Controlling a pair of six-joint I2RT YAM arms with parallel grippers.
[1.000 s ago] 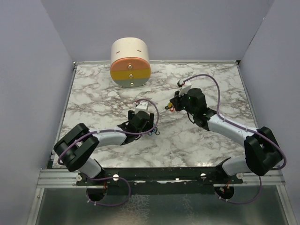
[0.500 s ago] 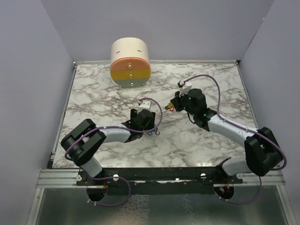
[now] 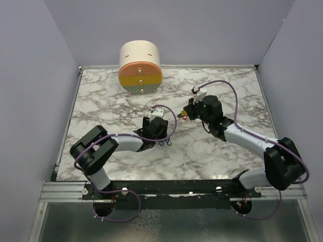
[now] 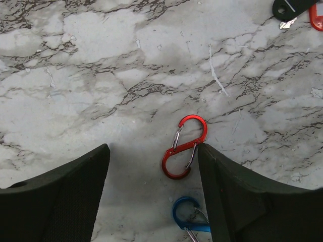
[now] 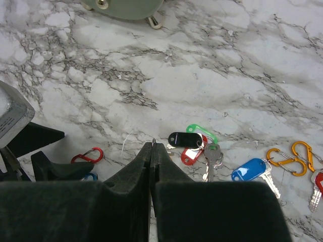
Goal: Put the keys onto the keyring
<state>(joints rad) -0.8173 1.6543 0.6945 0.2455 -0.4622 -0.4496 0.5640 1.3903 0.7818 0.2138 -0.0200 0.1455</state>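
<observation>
In the right wrist view a blue-headed key (image 5: pixel 251 170) lies flat on the marble. A red-headed key (image 5: pixel 318 184) shows at the right edge. Black (image 5: pixel 185 139), red and green tags and a silver key (image 5: pixel 212 157) are bunched together; I cannot make out the keyring. My right gripper (image 5: pixel 152 146) hangs just left of that bunch, shut, with a tiny metal tip showing between its fingertips. My left gripper (image 4: pixel 153 151) is open low over the table. A red carabiner (image 4: pixel 184 146) lies against the inside of its right finger, and a blue carabiner (image 4: pixel 186 217) lies closer in.
An orange carabiner (image 5: pixel 290 156) lies between the blue and red keys. A round drawer unit (image 3: pixel 140 68) with orange, yellow and grey fronts stands at the back left. Grey walls close in the marble table (image 3: pixel 111 106) on three sides.
The left arm has slid a little to the right and forward over the carabiners, and its jaws have narrowed slightly. The right arm has not moved.
</observation>
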